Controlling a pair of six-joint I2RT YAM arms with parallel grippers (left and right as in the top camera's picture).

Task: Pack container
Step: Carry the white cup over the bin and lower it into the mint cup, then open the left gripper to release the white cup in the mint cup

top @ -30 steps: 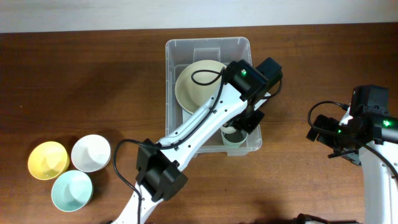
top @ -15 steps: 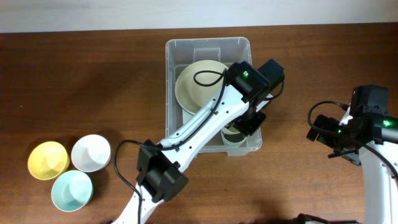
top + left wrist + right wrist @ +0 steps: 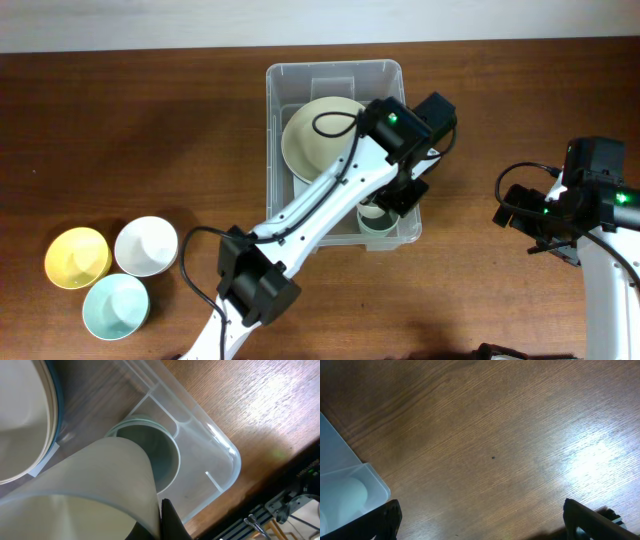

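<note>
Since the earlier frame the left gripper [image 3: 396, 192] had edged only slightly toward the right over the container's near right corner. It was closed, and in its wrist view a dark finger [image 3: 169, 519] pressed against the wall of a cream bowl [image 3: 85, 490], which it seemed to pinch. Just beneath sat a pale green bowl [image 3: 150, 447] inside the container [image 3: 335, 70], which stood at the table's [image 3: 150, 130] far middle with a large cream dish [image 3: 315, 135] in its far half. The right gripper [image 3: 485, 525] hung wide open over bare wood, right of the container. Yellow [image 3: 77, 257], white [image 3: 146, 246] and light blue [image 3: 116, 307] bowls clustered near left.
</note>
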